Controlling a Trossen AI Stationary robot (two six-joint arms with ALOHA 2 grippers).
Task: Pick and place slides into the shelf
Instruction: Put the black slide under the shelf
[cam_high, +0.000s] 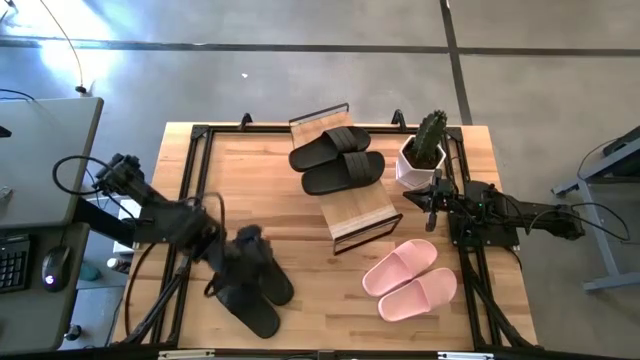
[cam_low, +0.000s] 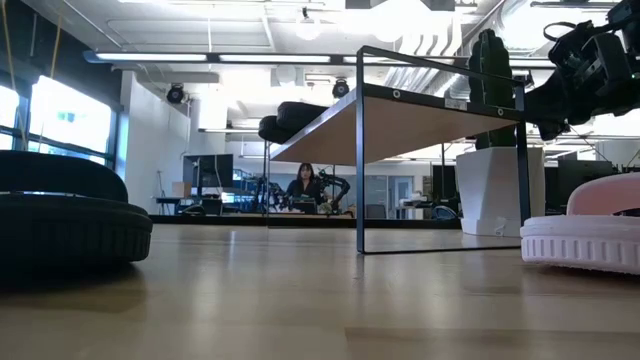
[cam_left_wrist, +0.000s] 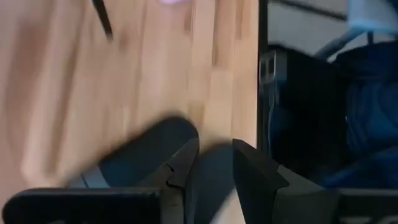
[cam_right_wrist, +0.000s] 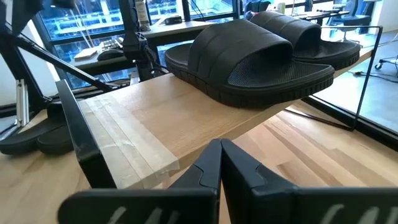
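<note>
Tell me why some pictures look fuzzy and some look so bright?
Left wrist view: the matte black slide and wooden table smear with blur. Low view: ceiling lights glare, leaving the near black slide a dark shape. High view: floor glare.

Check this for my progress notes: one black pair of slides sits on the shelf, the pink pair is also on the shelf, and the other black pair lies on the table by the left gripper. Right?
Not quite. The pink pair is not on the shelf; the high view shows it on the table, in front of the shelf. The rest holds: one black pair sits on the shelf, the other black pair lies by the left gripper.
</note>
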